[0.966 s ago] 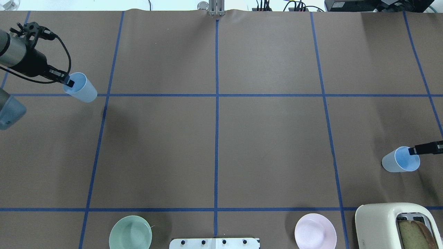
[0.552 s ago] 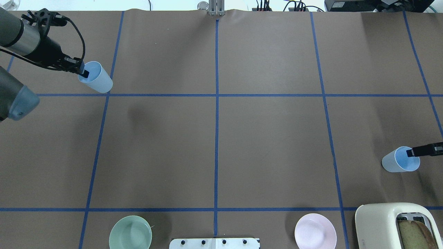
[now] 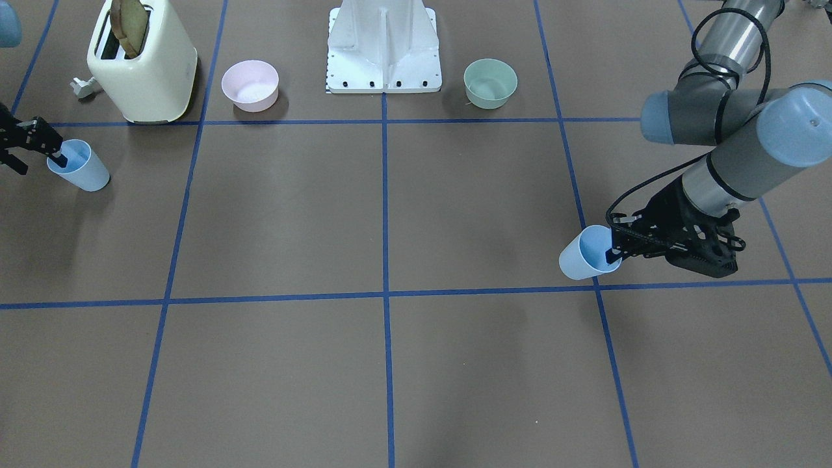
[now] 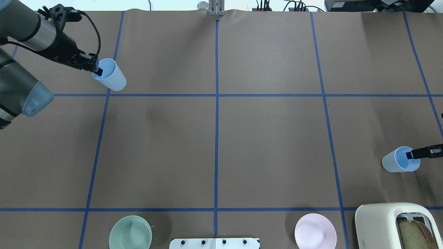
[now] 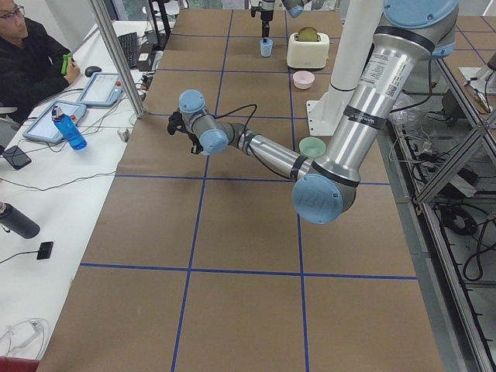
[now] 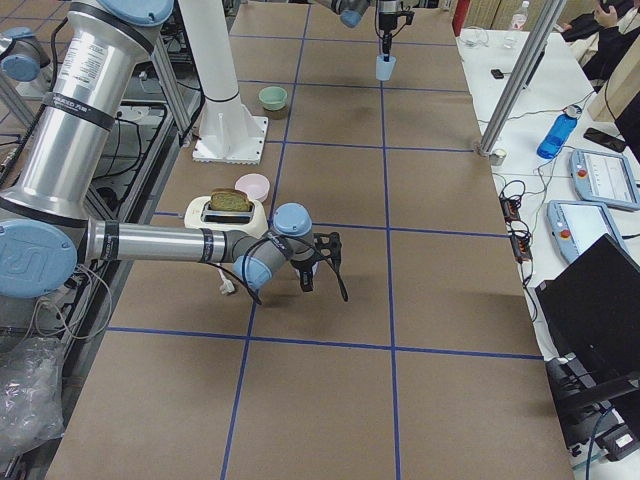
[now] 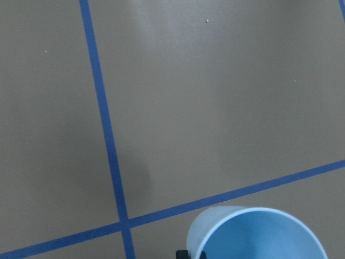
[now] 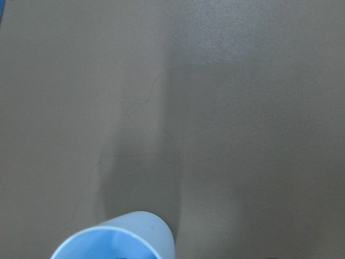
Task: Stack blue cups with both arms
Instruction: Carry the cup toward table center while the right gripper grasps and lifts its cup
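My left gripper [image 4: 98, 71] is shut on the rim of one pale blue cup [image 4: 112, 79], one finger inside it. It holds the cup tilted above the table at the far left; both also show in the front view, gripper [image 3: 614, 250] and cup [image 3: 585, 257]. The cup's rim fills the bottom of the left wrist view [image 7: 259, 234]. My right gripper [image 4: 410, 154] is closing on the rim of the second blue cup [image 4: 398, 160] at the right edge. That cup is upright in the front view [image 3: 81, 168] and shows in the right wrist view [image 8: 116, 240].
A cream toaster [image 4: 394, 221] holding bread stands at the near right corner. A pink bowl [image 4: 315, 231] and a mint-green bowl [image 4: 130, 232] flank the white base [image 4: 214, 243]. Blue tape lines divide the brown table.
My left gripper has carried its cup to the right and toward the far edge. The right cup has stayed in place; the right finger has shifted slightly on its rim.
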You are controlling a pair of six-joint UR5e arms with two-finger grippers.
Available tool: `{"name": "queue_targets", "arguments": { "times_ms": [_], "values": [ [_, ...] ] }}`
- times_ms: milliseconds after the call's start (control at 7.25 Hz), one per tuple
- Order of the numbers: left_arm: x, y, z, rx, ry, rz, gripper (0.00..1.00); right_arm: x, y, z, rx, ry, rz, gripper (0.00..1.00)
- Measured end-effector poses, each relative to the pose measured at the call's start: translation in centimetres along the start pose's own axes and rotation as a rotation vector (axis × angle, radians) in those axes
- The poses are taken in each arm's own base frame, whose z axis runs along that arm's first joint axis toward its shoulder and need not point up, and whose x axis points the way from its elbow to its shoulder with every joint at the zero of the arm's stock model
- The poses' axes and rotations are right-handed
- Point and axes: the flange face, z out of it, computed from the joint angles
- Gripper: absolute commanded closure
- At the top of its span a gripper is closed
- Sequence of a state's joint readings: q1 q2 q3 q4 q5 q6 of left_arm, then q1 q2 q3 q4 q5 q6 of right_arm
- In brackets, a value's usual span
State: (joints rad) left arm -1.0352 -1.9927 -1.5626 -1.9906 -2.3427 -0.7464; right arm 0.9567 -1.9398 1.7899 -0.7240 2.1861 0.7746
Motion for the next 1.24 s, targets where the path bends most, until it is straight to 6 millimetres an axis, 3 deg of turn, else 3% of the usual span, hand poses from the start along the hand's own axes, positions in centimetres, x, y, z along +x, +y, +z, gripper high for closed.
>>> {"name": "queue_targets", "arguments": {
  "times_ms": [138, 276, 690, 1241],
  "values": [
    [1.0, -0.2, -0.5, -0.004, -0.002, -0.005, 1.00, 0.0, 0.1, 0.1, -0.003, 0.001, 0.000, 0.91],
    [1.8, -0.4, -0.8, -0.006, -0.002, -0.006, 1.00, 0.0, 0.1, 0.2, -0.005, 0.001, 0.003, 1.00],
    [3.6, -0.6, -0.5, -0.013, 0.006, -0.021, 1.00, -0.3, 0.3, 0.4, -0.008, -0.007, 0.026, 1.00],
    [8.0, -1.0, 0.0, -0.026, 0.026, -0.075, 1.00, -1.7, -0.2, -0.6, 0.003, -0.038, 0.016, 1.00]
  ]
}}
